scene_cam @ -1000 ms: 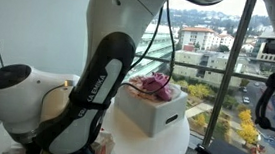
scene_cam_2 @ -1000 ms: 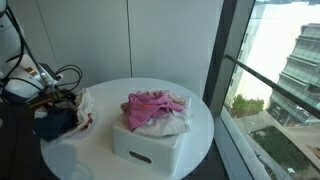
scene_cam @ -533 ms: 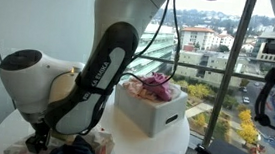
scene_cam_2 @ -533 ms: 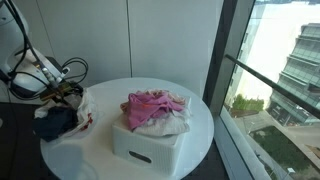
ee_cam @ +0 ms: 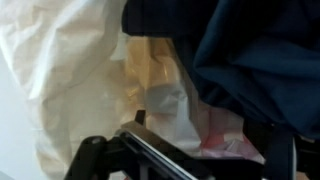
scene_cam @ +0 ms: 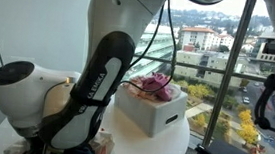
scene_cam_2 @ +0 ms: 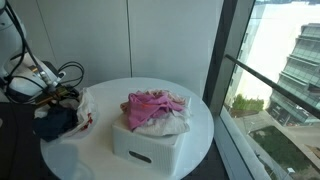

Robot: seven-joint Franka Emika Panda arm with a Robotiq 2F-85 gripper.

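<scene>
1. The tool (scene_cam_2: 63, 92) hangs low over a pile of clothes at the edge of the round white tabletop (scene_cam_2: 200, 118).
2. Its jaws stand wide apart. In the wrist view, the tool (ee_cam: 185, 158) has nothing pinched between them.
3. Right under it lie a cream plastic bag (ee_cam: 80, 70) and a dark blue cloth (ee_cam: 250, 50). The two touch, and the blue one lies partly over the cream one.
4. The tool is very close to the cream bag (scene_cam_2: 86, 104). I cannot tell if it touches it.
5. The dark blue cloth (scene_cam_2: 55, 122) is the part of the pile nearest the tabletop's edge.
6. A white box (scene_cam_2: 150, 145) sits in the middle of the tabletop, apart from the pile. A pink cloth (scene_cam_2: 152, 103) lies on top of it.
</scene>
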